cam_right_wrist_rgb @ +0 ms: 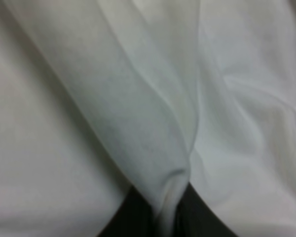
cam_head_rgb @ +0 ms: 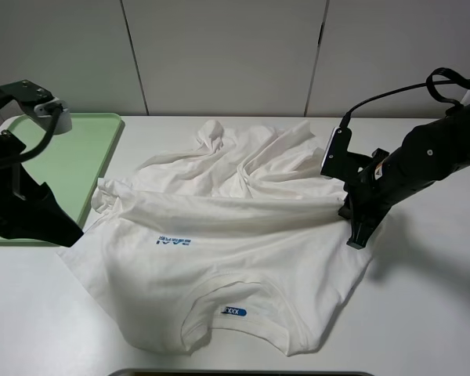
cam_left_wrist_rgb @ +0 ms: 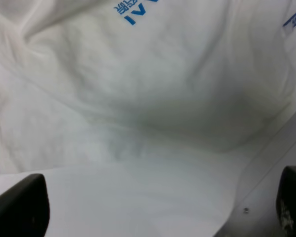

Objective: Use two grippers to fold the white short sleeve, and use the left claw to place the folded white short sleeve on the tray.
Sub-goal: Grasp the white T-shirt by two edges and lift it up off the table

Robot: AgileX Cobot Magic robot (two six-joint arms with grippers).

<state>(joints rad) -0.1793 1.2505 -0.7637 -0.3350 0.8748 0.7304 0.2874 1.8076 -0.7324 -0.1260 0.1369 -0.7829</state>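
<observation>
Right hand (cam_head_rgb: 359, 231) is pinching the white short sleeve (cam_head_rgb: 235, 227) at the shirt's edge on the right arm's side. In the right wrist view its two dark fingers (cam_right_wrist_rgb: 197, 217) are pressing together on a raised ridge of white cloth, with the hand (cam_right_wrist_rgb: 170, 197) closed on that fold. Left hand (cam_head_rgb: 63, 231) is sitting at the shirt's opposite edge, by the sleeve on the left arm's side. In the left wrist view its two black fingers (cam_left_wrist_rgb: 19, 207) are standing wide apart, and the hand (cam_left_wrist_rgb: 160, 197) is gaping over the shirt's border and gripping nothing.

The shirt is lying spread across the middle of the bench (cam_head_rgb: 423, 329), partly folded. Its far half is bunching into loose creases, while its near half is lying flatter. Small blue lettering (cam_head_rgb: 175, 241) is showing on the flatter half, toward the left hand, and it is also appearing in the left wrist view (cam_left_wrist_rgb: 133, 10). A blue neck label (cam_head_rgb: 233, 312) is showing inside the collar at the shirt's near edge.

The tray (cam_head_rgb: 86, 149) is lying flat on the bench just beside the shirt, past the sleeve where the left hand is working. Whether the cloth is touching its rim I cannot tell.
</observation>
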